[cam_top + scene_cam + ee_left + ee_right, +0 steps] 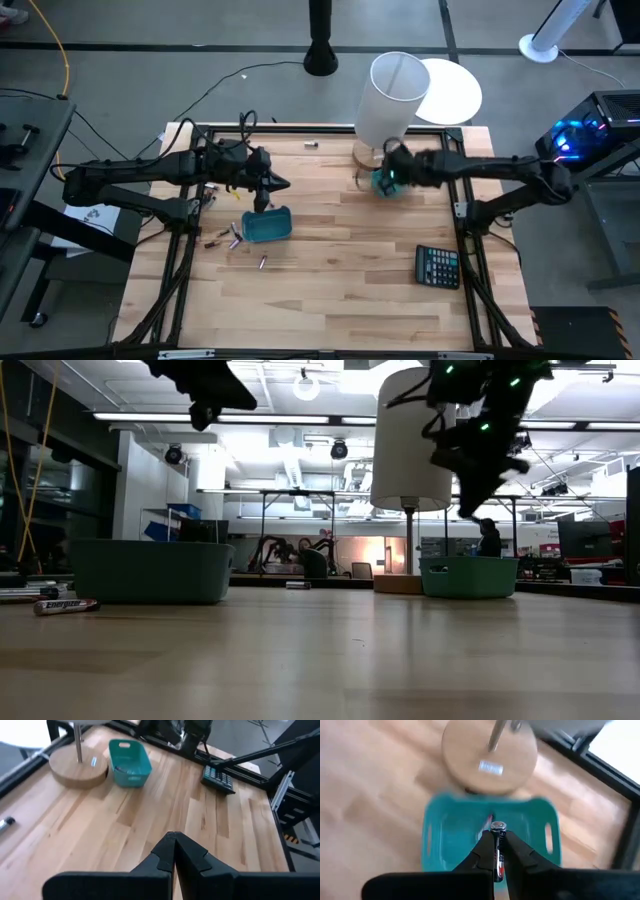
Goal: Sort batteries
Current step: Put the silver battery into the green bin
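Note:
My right gripper [498,839] hangs above the small teal bin [490,837] by the lamp base and is shut on a battery [498,826]. In the high view this gripper [385,181] covers that bin [384,187]. My left gripper [174,851] is shut and holds nothing. It hovers above the near-left teal bin [267,225], as the high view shows [268,193]. Loose batteries lie flat on the table left of that bin [226,236], in front of it [262,262] and near the far edge [310,145]. One labelled battery [65,605] shows in the low view. My right gripper pinches the battery between its two fingers, coming from above and pointing down. The battery lies along the fingers, with its silvery end cap [498,825] sticking out past the fingertips. It is lifted clear, over the inside of the teal bin.
A lamp with a white shade [392,95] stands on a round wooden base [490,755] just beyond the right bin. A black calculator [437,266] lies near the table's right near corner. Bare wood stretches between the two bins and toward the near edge.

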